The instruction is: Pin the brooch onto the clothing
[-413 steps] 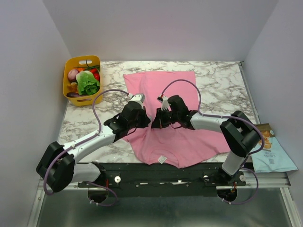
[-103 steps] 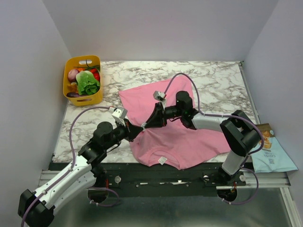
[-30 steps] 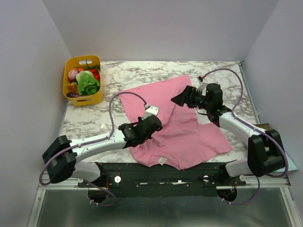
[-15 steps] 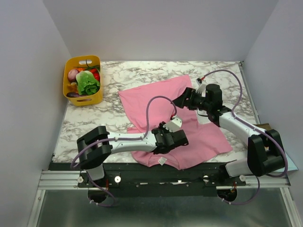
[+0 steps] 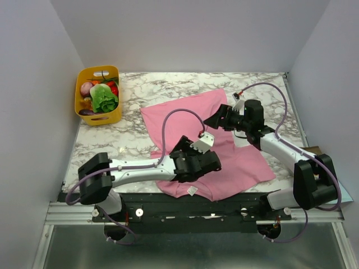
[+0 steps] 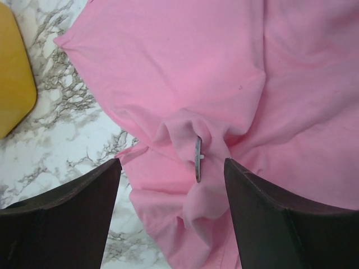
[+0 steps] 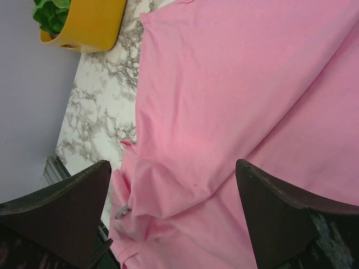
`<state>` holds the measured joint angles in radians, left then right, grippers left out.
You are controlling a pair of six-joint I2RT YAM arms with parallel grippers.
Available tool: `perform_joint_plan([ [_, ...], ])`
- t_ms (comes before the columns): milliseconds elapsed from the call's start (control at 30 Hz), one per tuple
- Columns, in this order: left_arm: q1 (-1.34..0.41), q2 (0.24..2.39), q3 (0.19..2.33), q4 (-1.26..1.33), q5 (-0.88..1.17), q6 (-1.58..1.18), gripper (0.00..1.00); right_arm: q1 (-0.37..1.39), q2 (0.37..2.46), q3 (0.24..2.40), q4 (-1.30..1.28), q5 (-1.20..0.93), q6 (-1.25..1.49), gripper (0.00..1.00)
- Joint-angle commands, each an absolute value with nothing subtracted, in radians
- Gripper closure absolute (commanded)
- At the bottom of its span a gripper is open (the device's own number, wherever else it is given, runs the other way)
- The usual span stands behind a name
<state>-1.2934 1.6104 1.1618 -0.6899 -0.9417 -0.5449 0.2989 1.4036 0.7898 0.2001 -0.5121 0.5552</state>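
The clothing (image 5: 241,159) is a pink T-shirt spread on the marble table, with a white label (image 5: 192,189) at its near edge. In the left wrist view a fold of the clothing (image 6: 185,84) stands bunched up, and the brooch (image 6: 198,159), a thin grey disc seen edge-on, sticks in that fold. My left gripper (image 6: 172,165) hovers open over it, its fingers (image 6: 67,213) well clear on both sides. The right wrist view shows the brooch (image 7: 122,212) at the fold's lower left. My right gripper (image 7: 173,163) is open and empty above the clothing (image 7: 235,84). From above, the left gripper (image 5: 189,159) hides the brooch.
A yellow basket (image 5: 98,95) of vegetables stands at the table's far left; its corner shows in both wrist views (image 6: 14,84) (image 7: 90,25). A blue snack bag (image 5: 322,182) lies off the table's right edge. Grey walls close in the left, back and right.
My left gripper has turned above the shirt's near part and opened, letting go of the brooch in the fold. The right arm has risen and swung out to the upper right.
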Motion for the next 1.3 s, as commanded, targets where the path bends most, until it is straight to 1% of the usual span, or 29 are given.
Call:
perform_joint_plan([
  [0, -1.267, 1.464, 1.108, -0.539, -0.873, -0.514, 0.14, 0.29, 1.368, 0.795, 0.178, -0.515, 0.522, 0.0],
  [33, -1.235, 1.416, 1.094, -0.516, -0.849, -0.512, 0.01, 0.29, 1.367, 0.798, 0.176, -0.514, 0.52, 0.0],
  [100, -1.186, 1.362, 1.049, -0.445, -0.721, -0.512, 0.01, 0.288, 1.365, 0.801, 0.169, -0.508, 0.514, 0.0],
  [133, -1.117, 1.311, 1.031, -0.416, -0.663, -0.512, 0.01, 0.288, 1.367, 0.807, 0.166, -0.508, 0.512, 0.0],
  [167, -1.086, 1.283, 0.991, -0.358, -0.616, -0.514, 0.01, 0.29, 1.37, 0.81, 0.16, -0.505, 0.508, 0.0],
  [200, -1.044, 1.255, 0.968, -0.329, -0.495, -0.523, 0.01, 0.288, 1.371, 0.814, 0.156, -0.503, 0.508, 0.0],
  [233, -1.004, 1.206, 0.947, -0.302, -0.438, -0.531, 0.01, 0.29, 1.374, 0.824, 0.155, -0.505, 0.508, 0.0],
  [267, -0.92, 1.186, 0.912, -0.26, -0.389, -0.541, 0.01, 0.29, 1.381, 0.828, 0.149, -0.5, 0.505, 0.0],
  [300, -0.881, 1.166, 0.898, -0.241, -0.288, -0.56, 0.01, 0.288, 1.382, 0.831, 0.146, -0.499, 0.505, 0.0],
  [333, -0.843, 1.142, 0.887, -0.229, -0.25, -0.572, 0.01, 0.29, 1.387, 0.836, 0.144, -0.499, 0.505, 0.0],
  [367, -0.768, 1.134, 0.87, -0.212, -0.214, -0.586, 0.01, 0.29, 1.394, 0.845, 0.138, -0.494, 0.503, 0.0],
  [400, -0.731, 1.128, 0.862, -0.203, -0.175, -0.6, 0.01, 0.288, 1.397, 0.851, 0.135, -0.494, 0.502, 0.0],
  [433, -0.686, 1.123, 0.853, -0.19, -0.084, -0.629, 0.01, 0.29, 1.402, 0.857, 0.132, -0.492, 0.502, 0.0],
  [467, -0.648, 1.124, 0.838, -0.164, -0.04, -0.643, 0.01, 0.29, 1.407, 0.868, 0.124, -0.486, 0.502, 0.0],
  [500, -0.568, 1.127, 0.83, -0.149, -0.003, -0.662, 0.01, 0.29, 1.414, 0.876, 0.12, -0.483, 0.5, 0.0],
  [533, -0.533, 1.138, 0.819, -0.135, 0.088, -0.678, 0.01, 0.29, 1.419, 0.882, 0.117, -0.482, 0.5, 0.0],
  [633, -0.396, 1.161, 0.784, -0.069, 0.19, -0.735, 0.01, 0.29, 1.436, 0.911, 0.094, -0.46, 0.495, 0.0],
  [733, -0.275, 1.225, 0.807, -0.096, 0.212, -0.749, 0.01, 0.288, 1.469, 0.975, 0.035, -0.442, 0.476, 0.0],
  [867, -0.186, 1.336, 0.885, -0.175, 0.206, -0.738, 0.02, 0.29, 1.529, 1.064, -0.09, -0.342, 0.472, 0.0],
  [967, -0.166, 1.436, 0.955, -0.23, 0.166, -0.727, 0.04, 0.29, 1.565, 1.115, -0.124, -0.316, 0.476, 0.0],
  [1000, -0.164, 1.462, 0.975, -0.241, 0.126, -0.721, 0.06, 0.29, 1.574, 1.121, -0.129, -0.313, 0.48, 0.0],
  [1133, -0.156, 1.609, 1.058, -0.278, 0.048, -0.698, 0.07, 0.287, 1.614, 1.172, -0.15, -0.293, 0.497, 0.0],
  [1267, -0.153, 1.75, 1.182, -0.313, 0.008, -0.681, 0.12, 0.281, 1.655, 1.222, -0.176, -0.282, 0.506, 0.0],
])
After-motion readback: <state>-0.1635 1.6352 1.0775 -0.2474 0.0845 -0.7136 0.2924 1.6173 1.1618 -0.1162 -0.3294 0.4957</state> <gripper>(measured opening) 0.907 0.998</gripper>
